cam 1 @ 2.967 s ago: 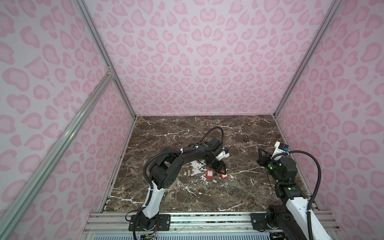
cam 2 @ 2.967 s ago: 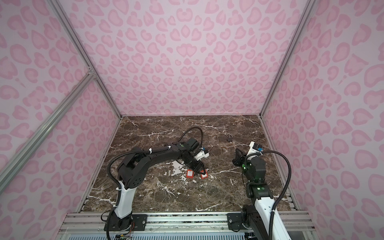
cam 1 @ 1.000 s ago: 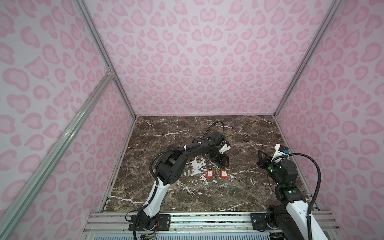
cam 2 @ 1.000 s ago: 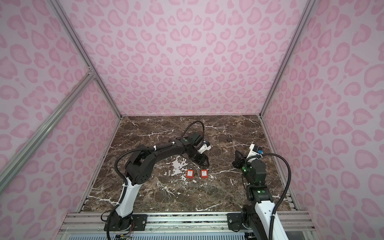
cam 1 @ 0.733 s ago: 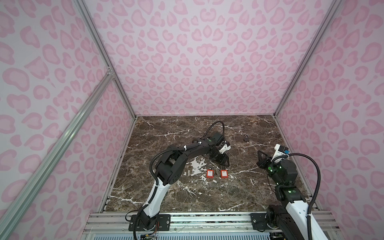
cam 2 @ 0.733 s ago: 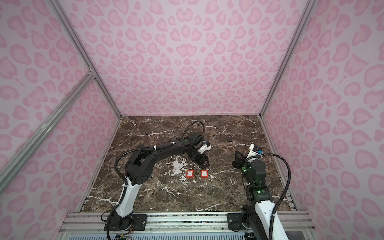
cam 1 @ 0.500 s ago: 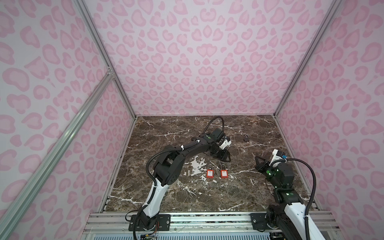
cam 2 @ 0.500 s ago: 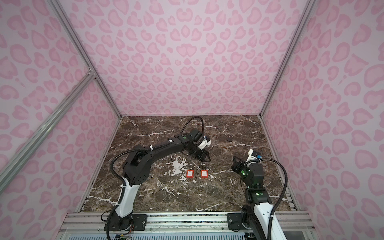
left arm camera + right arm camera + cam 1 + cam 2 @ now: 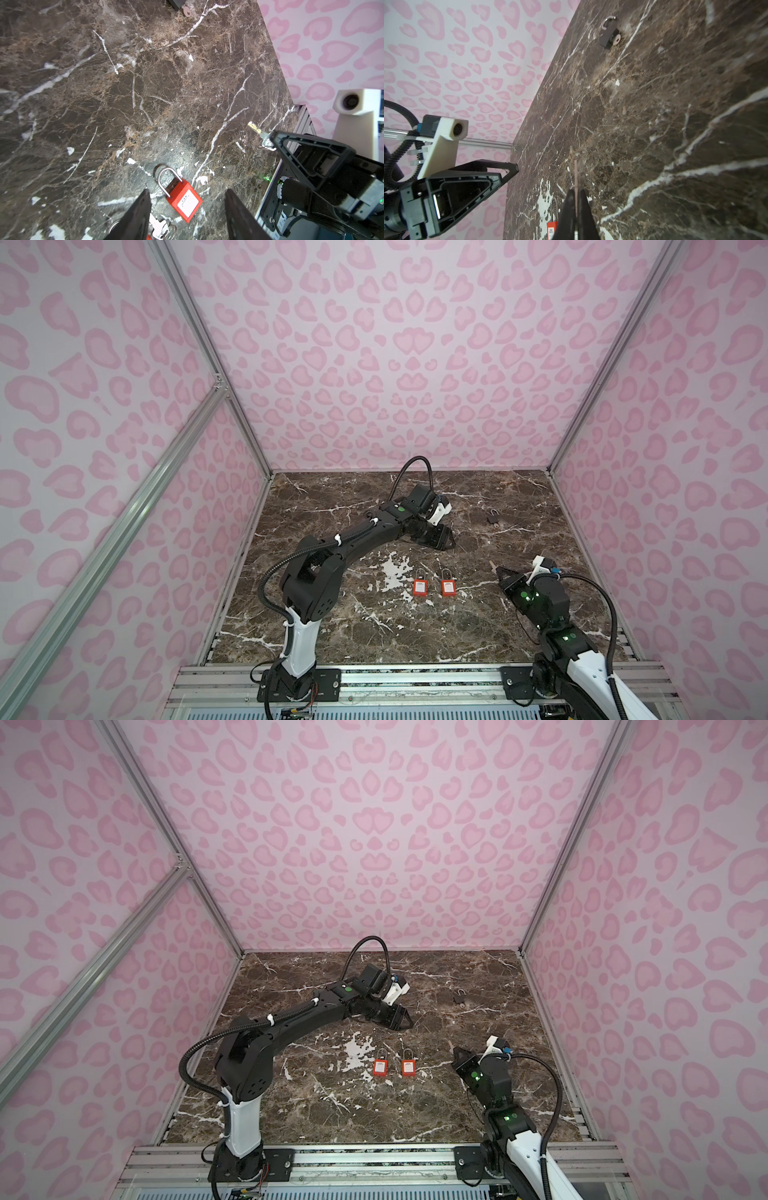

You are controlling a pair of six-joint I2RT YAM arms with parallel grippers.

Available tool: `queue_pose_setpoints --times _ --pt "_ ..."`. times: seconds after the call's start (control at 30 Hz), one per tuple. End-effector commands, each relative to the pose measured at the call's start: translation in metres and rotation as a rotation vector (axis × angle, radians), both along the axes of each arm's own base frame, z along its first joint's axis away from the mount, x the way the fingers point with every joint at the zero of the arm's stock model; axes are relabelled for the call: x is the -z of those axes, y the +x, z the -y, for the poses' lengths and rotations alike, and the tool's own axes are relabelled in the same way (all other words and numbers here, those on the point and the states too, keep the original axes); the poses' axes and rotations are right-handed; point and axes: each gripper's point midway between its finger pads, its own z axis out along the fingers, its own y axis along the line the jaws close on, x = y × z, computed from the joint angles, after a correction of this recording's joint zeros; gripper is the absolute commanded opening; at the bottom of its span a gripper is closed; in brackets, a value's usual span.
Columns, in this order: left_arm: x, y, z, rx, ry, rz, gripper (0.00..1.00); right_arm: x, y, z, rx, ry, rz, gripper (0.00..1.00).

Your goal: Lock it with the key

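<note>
Both grippers stand well off the walls (image 9: 415, 364) over open marble (image 9: 332, 497). The left gripper (image 9: 187, 190) has its fingers (image 9: 137, 216) spread, empty, red padlock (image 9: 186, 202) ahead, untouched; the right gripper (image 9: 576, 190) pinches the key (image 9: 576, 172).

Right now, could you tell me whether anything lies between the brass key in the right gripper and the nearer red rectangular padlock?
Nothing visible does: only bare brown marble tabletop separates the brass key, pinched in the right gripper, from the nearer red rectangular padlock.

Left end effector (image 9: 444, 540) reached far forward, raised, jaws apart, empty. Right end effector (image 9: 576, 191) pinched on key (image 9: 255, 127).
</note>
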Motion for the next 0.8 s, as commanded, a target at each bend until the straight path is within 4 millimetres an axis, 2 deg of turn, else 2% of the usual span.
queue_pose_setpoints --times 0.0,0.23,0.5,0.77 --pt "-0.012 0.004 -0.001 -0.012 -0.025 0.033 0.59 -0.002 0.005 -0.001 0.059 0.036 -0.01 0.0" --pt "-0.013 0.003 -0.003 -0.015 -0.029 0.032 0.58 0.003 0.007 -0.023 0.043 0.073 -0.077 0.0" --pt "-0.015 0.001 -0.007 -0.02 -0.027 0.035 0.58 0.018 0.008 -0.054 0.009 0.126 -0.207 0.0" --pt "-0.015 -0.002 -0.013 -0.027 -0.022 0.034 0.58 0.033 -0.003 -0.062 0.077 0.131 -0.29 0.0"
